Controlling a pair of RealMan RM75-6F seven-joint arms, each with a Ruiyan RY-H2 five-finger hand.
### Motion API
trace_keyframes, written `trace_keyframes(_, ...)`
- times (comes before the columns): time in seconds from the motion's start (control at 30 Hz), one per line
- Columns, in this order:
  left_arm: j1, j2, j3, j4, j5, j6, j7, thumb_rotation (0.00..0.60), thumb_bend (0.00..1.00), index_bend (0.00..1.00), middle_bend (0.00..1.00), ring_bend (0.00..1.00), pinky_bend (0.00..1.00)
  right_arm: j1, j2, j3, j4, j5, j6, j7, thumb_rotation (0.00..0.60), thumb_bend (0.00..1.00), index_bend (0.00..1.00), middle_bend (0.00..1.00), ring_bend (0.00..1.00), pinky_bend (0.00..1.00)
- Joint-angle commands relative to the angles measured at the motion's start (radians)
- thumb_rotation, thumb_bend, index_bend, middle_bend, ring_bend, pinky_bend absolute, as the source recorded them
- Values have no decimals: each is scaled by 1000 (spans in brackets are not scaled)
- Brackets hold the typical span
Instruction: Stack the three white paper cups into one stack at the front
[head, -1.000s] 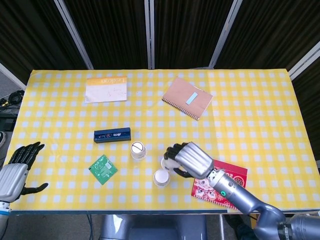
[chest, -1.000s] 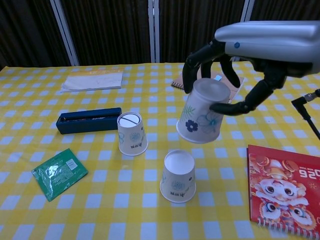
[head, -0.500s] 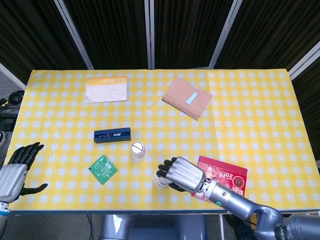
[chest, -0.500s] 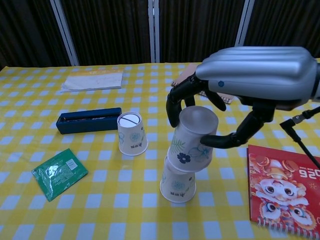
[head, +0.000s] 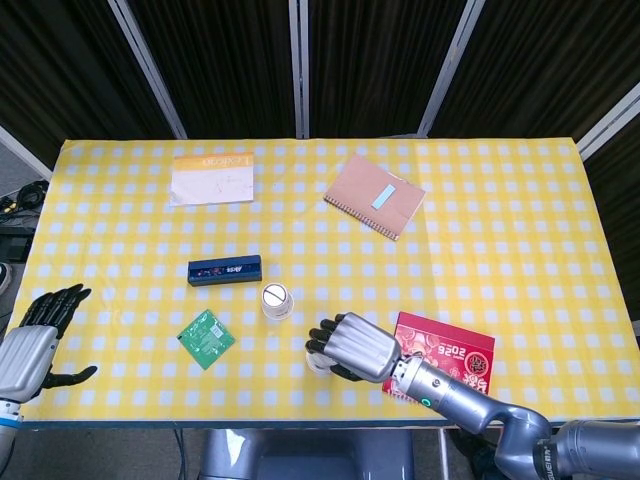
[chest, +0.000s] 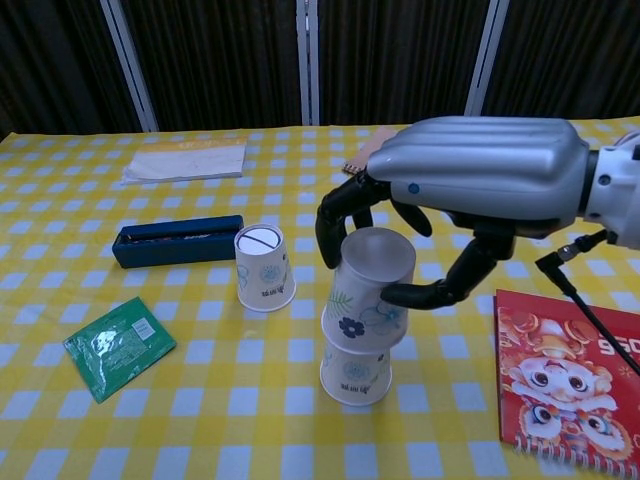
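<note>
My right hand (chest: 470, 190) grips an upside-down white paper cup (chest: 365, 290) with a blue flower print and holds it slightly tilted over a second upside-down cup (chest: 354, 376) near the front edge, their walls overlapping. In the head view that hand (head: 358, 347) covers most of both cups. A third upside-down cup (chest: 264, 267) stands alone to the left, also visible in the head view (head: 276, 301). My left hand (head: 32, 340) hangs open at the table's front left corner, holding nothing.
A red calendar booklet (chest: 565, 375) lies right of the stack. A green packet (chest: 118, 345) lies front left, a dark blue box (chest: 177, 241) left of the lone cup. A pale booklet (head: 211, 178) and a brown notebook (head: 374, 195) lie at the back.
My right hand carried the flowered cup forward and left, then lowered it over the front cup. The left hand and the lone cup stayed still.
</note>
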Motion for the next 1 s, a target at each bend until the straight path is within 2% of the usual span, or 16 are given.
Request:
trace_keyframes(0.03, -2, -2, 1, 0, 0, -3, 5, 600, 0, 0, 0, 0, 0, 1, -19, 4, 12, 7, 3, 1, 600, 465, 424, 477, 425, 602)
trace_keyframes(0.17, -3, -3, 3, -2, -1, -6, 4, 600, 0, 0, 0, 0, 0, 4, -37, 6, 24, 20, 0, -7, 600, 455, 421, 466, 425, 602)
trace_keyframes(0.27, -2, -2, 3, -2, -1, -3, 5, 600, 0, 0, 0, 0, 0, 6, -42, 6, 30, 27, -5, -20, 600, 379, 372, 400, 398, 586)
trace_keyframes(0.33, -2, -1, 4, -2, -1, -4, 2, 600, 0, 0, 0, 0, 0, 10, -26, -3, 15, 57, -39, -28, 600, 290, 274, 239, 276, 514)
trace_keyframes(0.43, -3, 1, 3, -1, -2, -4, -3, 600, 0, 0, 0, 0, 0, 15, 6, -10, -22, 90, -76, -38, 600, 161, 146, 72, 145, 425)
trace_keyframes(0.53, -4, 2, 4, 1, -3, -7, -6, 600, 0, 0, 0, 0, 0, 9, 22, -17, -40, 94, -73, -63, 600, 19, 66, 24, 104, 353)
trace_keyframes(0.67, -7, 3, 3, 2, -7, -11, -13, 600, 0, 0, 0, 0, 0, -10, 47, -32, -55, 76, -46, -74, 600, 0, 31, 14, 86, 301)
trace_keyframes(0.87, -9, -10, -7, 21, -10, -4, -22, 600, 0, 0, 0, 0, 0, -103, 138, -82, 10, -68, 154, -43, 600, 0, 43, 34, 81, 228)
trace_keyframes(1.0, -13, -37, -15, 43, 7, 10, -19, 600, 0, 0, 0, 0, 0, -188, 156, -105, 157, -151, 350, 42, 600, 0, 79, 76, 75, 155)
